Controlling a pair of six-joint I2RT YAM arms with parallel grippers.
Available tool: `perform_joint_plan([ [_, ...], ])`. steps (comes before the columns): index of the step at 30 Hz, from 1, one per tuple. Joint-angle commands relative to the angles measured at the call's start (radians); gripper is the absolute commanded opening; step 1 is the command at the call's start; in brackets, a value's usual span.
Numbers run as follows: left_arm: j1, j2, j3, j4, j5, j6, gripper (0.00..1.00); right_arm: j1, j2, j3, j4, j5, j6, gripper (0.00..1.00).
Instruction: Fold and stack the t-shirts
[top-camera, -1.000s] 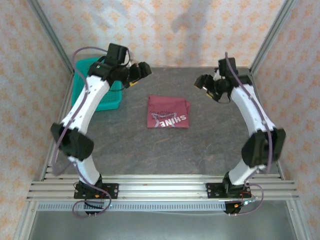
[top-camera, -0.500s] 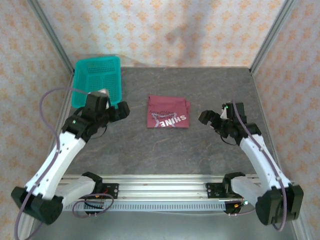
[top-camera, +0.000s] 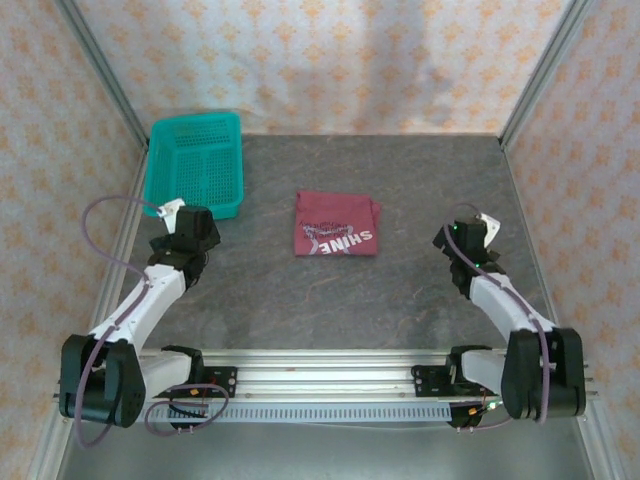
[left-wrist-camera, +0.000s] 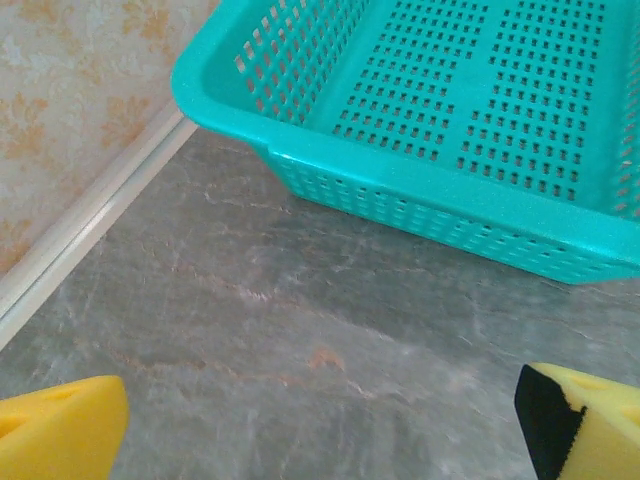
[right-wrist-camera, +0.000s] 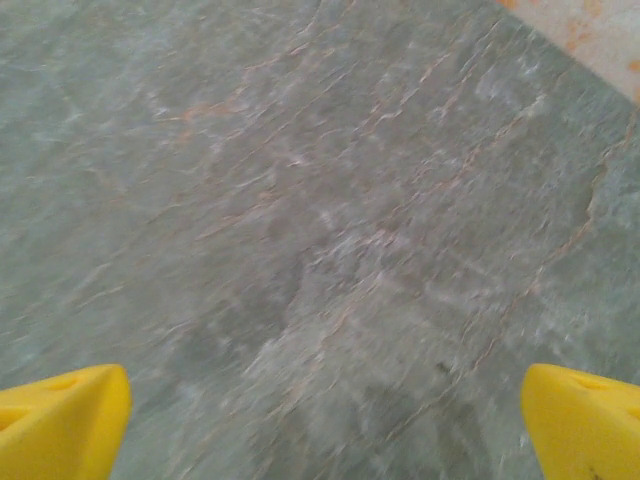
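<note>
1. Mid-table: folded t-shirt (top-camera: 337, 224) lying flat, lettering up; fold looks done.
2. Left gripper (left-wrist-camera: 320, 440) wide open, empty, low beside basket (left-wrist-camera: 400, 185); right gripper (right-wrist-camera: 320, 430) wide open, empty, low over bare table (top-camera: 400, 290). Probably parked clear of t-shirt.
3. Grey stone-look table, patterned wallpaper (top-camera: 350, 60) on walls, aluminium rail (top-camera: 330, 375) at near edge.

Both arms have dropped from their tall, raised arches and now lie folded low, elbows back by the near rail. The left end effector (top-camera: 191, 224) has come away from above the basket's (top-camera: 196, 165) right edge and sits low over the table (top-camera: 330, 300), just in front of the basket's near edge. The basket, partly covered by the left arm a second ago, is now almost in full sight. The right end effector (top-camera: 467, 234) has drawn back from the far right to a low spot nearer the right edge.
</note>
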Motion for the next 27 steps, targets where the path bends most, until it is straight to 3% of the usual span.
perform_joint_plan([
  [1, 0.003, -0.028, -0.085, 0.322, -0.078, 0.128, 1.0, -0.002, 0.058, -0.061, 0.418, 0.118, -0.076, 0.99],
  [4, 0.009, -0.053, -0.157, 0.419, -0.067, 0.191, 1.0, -0.001, 0.104, -0.088, 0.513, 0.079, -0.122, 0.99],
  [7, 0.014, -0.064, -0.232, 0.518, -0.04, 0.237, 1.0, -0.002, 0.136, -0.175, 0.738, 0.073, -0.175, 0.99],
  [14, 0.014, 0.014, -0.337, 0.761, 0.04, 0.279, 1.0, -0.01, 0.292, -0.226, 1.004, 0.0, -0.211, 0.99],
  [19, 0.014, 0.2, -0.266, 0.891, 0.085, 0.286, 1.0, -0.013, 0.376, -0.183, 1.011, -0.059, -0.232, 0.99],
  [22, 0.01, 0.35, -0.237, 0.96, 0.122, 0.308, 1.0, -0.013, 0.346, -0.168, 0.932, -0.03, -0.216, 0.99],
  [27, 0.01, 0.352, -0.235, 0.954, 0.109, 0.303, 1.0, -0.012, 0.352, -0.129, 0.865, -0.037, -0.226, 0.99],
])
